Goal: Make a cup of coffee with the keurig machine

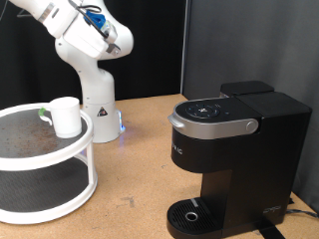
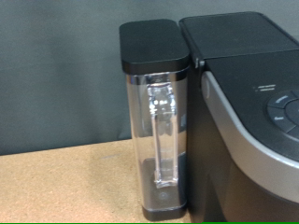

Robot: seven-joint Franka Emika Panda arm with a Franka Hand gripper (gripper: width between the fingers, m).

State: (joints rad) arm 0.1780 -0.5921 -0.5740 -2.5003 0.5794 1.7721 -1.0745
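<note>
The white cup (image 1: 66, 116) stands on the top tier of a white round stand at the exterior view's left. The black keurig machine (image 1: 231, 159) stands at the right with its grey-silver lid handle (image 1: 211, 123) down and its round drip tray (image 1: 191, 213) bare. In the wrist view the keurig machine (image 2: 248, 103) shows from the side with its see-through water tank (image 2: 161, 131). The gripper does not show in either view; only the white arm (image 1: 80, 40) shows at the upper left.
The white two-tier stand (image 1: 45, 184) takes up the exterior view's left. The arm's white base (image 1: 100, 115) stands behind it on the cork-brown tabletop (image 1: 135, 179). A black curtain hangs behind.
</note>
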